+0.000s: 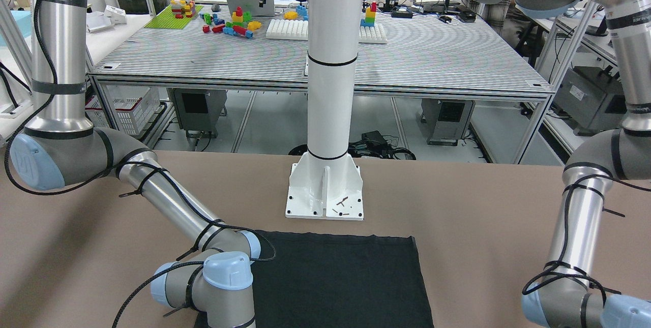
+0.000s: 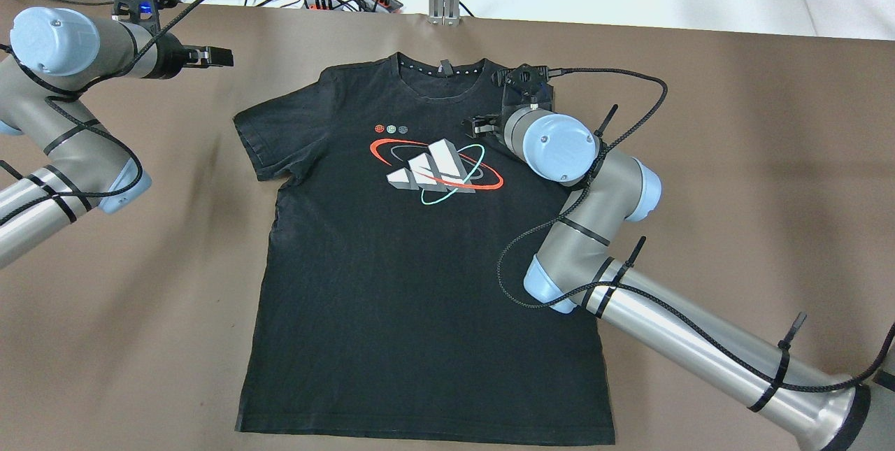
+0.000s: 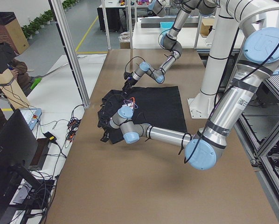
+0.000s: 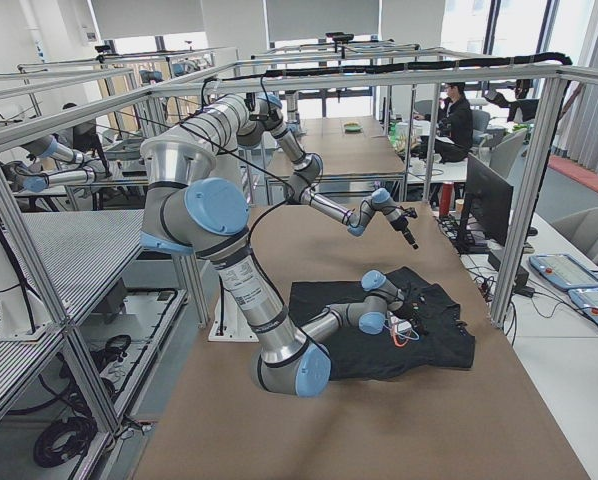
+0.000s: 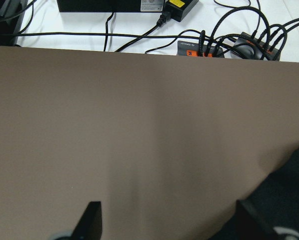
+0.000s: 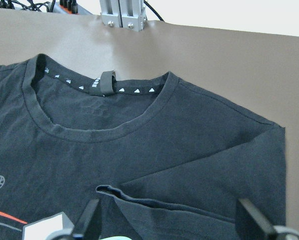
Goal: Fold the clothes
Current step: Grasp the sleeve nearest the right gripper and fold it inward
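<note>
1. A brown table (image 2: 734, 157) fills the scene. Past its far edge, a power strip (image 5: 199, 48) and loose cables lie on a white surface.
2. The left gripper (image 2: 222, 56) hovers over bare table near the far left corner. Its fingers (image 5: 92, 222) are apart and hold nothing.
3. The T-shirt (image 2: 419, 283), black with a printed chest, lies flat and face up in the middle of the table. Its long axis runs from the collar (image 2: 439, 84) at the far side to the hem (image 2: 419, 430) nearest the robot.
4. The spread sleeve (image 2: 269, 136) sticks out on the left arm's side. From the left fingers it lies to the right and closer to the robot, clearly apart from them. Only a dark corner of cloth shows at the lower right of the left wrist view.
5. The folded sleeve (image 6: 189, 192) is turned in over the chest. The right gripper (image 2: 481, 124) hangs just above it, fingers apart with one on either side of the fold, and nothing is clamped.
6. The left arm is the nearer one to the spread sleeve, so that fold looks to be its job. It would have to travel right and towards the robot to get there.
</note>
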Robot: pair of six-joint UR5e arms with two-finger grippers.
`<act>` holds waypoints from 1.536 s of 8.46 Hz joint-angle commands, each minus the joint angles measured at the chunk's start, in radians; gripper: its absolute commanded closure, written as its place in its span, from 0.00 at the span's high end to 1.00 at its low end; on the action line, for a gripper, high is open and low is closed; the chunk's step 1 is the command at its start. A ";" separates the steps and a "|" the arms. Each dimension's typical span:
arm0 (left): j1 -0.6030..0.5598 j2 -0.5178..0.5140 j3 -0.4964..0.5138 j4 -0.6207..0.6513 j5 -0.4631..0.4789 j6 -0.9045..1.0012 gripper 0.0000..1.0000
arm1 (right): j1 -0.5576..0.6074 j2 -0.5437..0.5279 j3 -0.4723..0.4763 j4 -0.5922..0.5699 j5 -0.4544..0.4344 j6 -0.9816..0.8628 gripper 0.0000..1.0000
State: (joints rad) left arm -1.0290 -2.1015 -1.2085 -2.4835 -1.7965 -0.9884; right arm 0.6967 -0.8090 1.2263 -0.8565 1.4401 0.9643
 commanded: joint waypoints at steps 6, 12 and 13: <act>0.001 -0.006 0.001 0.000 0.000 -0.001 0.94 | 0.119 -0.087 -0.011 0.025 0.221 0.094 0.94; 0.020 -0.005 -0.006 -0.003 0.017 -0.003 0.94 | 0.093 -0.081 -0.113 0.137 0.212 0.146 0.24; 0.020 -0.005 -0.006 -0.005 0.019 -0.003 0.94 | 0.093 -0.079 -0.107 0.137 0.212 0.146 0.00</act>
State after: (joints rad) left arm -1.0106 -2.1064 -1.2146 -2.4866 -1.7799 -0.9912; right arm 0.7934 -0.8905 1.1104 -0.7213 1.6527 1.1091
